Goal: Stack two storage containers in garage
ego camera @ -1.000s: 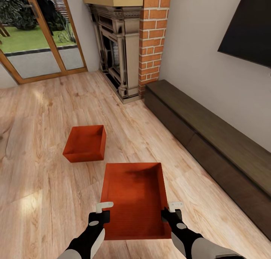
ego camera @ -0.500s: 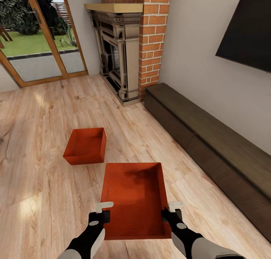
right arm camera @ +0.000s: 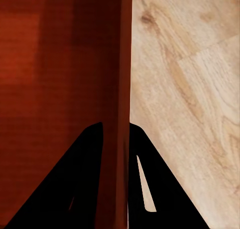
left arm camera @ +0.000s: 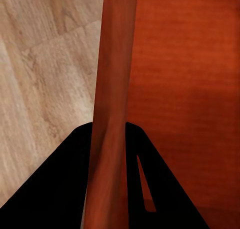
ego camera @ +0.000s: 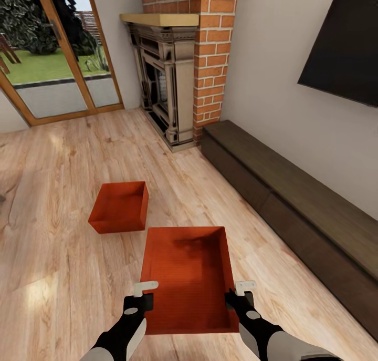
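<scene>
Both hands (ego camera: 140, 294) (ego camera: 239, 292) clamp near container's (ego camera: 186, 277) side walls.

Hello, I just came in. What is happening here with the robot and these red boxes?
The robot holds one lidless red-orange rectangular storage container in front of itself with both arms. Its left hand is shut on the container's left wall, and its right hand is shut on the right wall; the wrist views show each thin wall between the fingers. A second, alike red-orange container sits on the light wood plank floor ahead, towards the brick-and-dark fireplace. This is the living room, so nothing has reached the garage yet.
</scene>
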{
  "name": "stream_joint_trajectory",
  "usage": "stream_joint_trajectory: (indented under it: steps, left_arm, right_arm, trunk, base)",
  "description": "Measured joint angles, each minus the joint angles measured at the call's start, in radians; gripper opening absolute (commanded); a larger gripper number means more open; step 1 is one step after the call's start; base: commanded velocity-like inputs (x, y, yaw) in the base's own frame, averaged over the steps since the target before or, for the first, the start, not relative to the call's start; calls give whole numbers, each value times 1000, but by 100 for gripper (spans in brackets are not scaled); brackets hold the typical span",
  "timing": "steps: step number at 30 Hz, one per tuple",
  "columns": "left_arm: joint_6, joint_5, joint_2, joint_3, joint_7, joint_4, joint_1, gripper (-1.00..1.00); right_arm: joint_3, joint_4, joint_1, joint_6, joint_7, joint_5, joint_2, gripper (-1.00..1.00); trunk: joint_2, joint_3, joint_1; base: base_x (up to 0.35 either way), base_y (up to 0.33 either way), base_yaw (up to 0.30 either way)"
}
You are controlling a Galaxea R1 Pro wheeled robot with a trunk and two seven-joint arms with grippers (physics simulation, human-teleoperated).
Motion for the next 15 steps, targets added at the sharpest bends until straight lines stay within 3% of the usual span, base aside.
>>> stream_joint_trajectory:
  steps: [15]
  left_arm:
    - [0, 1, 0, 0, 0, 0, 0, -100]
  right_arm:
    - [0, 0, 0, 0, 0, 0, 0, -100]
  trunk:
    - [0, 24, 0]
  base:
    - [0, 0, 0]
